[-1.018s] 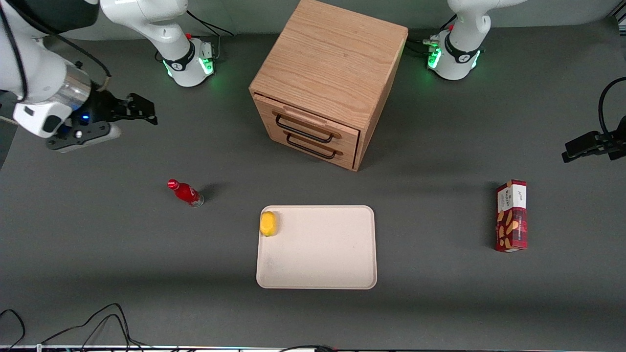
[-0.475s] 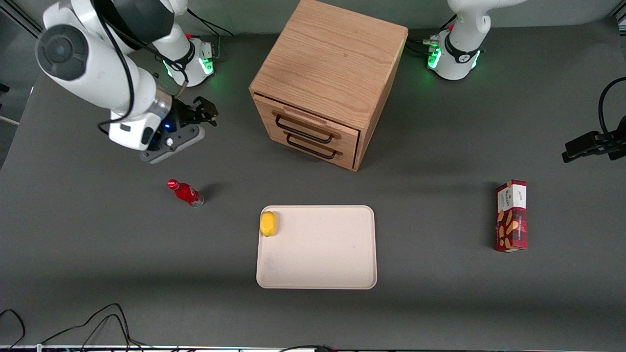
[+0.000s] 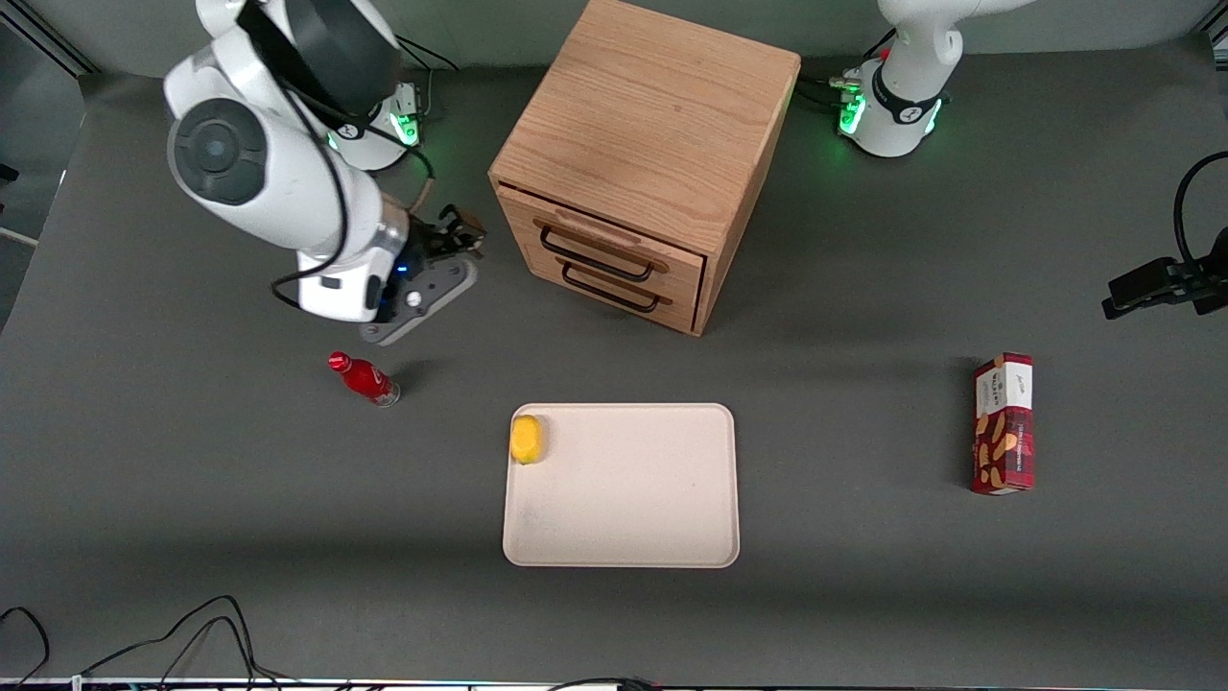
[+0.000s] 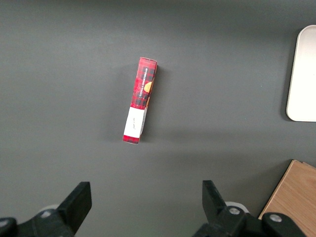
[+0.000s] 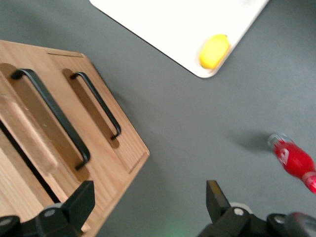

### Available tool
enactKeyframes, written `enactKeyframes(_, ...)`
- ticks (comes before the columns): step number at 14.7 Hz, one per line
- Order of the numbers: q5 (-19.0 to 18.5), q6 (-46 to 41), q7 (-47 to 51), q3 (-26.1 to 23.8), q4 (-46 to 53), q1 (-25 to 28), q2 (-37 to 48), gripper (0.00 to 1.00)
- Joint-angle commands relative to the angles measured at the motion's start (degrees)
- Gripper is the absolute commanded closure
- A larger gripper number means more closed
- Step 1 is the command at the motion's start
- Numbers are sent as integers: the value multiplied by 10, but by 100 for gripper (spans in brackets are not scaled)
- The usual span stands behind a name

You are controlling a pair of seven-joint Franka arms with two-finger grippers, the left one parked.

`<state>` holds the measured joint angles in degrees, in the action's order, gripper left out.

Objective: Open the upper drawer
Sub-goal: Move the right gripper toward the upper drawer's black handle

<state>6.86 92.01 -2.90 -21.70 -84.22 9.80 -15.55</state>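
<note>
The hand (image 3: 459, 233) was held above the bench (image 3: 192, 499), its fingers spread wide and holding nothing. The upper drawer (image 3: 614, 245) was seen shut in the oak cabinet (image 3: 652, 106), above the lower drawer (image 3: 619, 285). Its black handle (image 3: 597, 257) lay just beside the hand, toward the parked arm's end, long axis level across the drawer front.

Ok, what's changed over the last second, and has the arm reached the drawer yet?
The gripper has swung in from the working arm's end of the table toward the oak cabinet and now hangs open beside its front corner. It holds nothing and has not touched the upper drawer, which is shut as before. The red bottle, lemon, tray and biscuit box have not moved.
</note>
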Motion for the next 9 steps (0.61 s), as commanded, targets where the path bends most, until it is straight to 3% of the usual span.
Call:
enactKeyframes(1,7,26,-11,-16,32,14,-33,0)
enactKeyframes(9,4,70,-62,-20,30,65,-83,0)
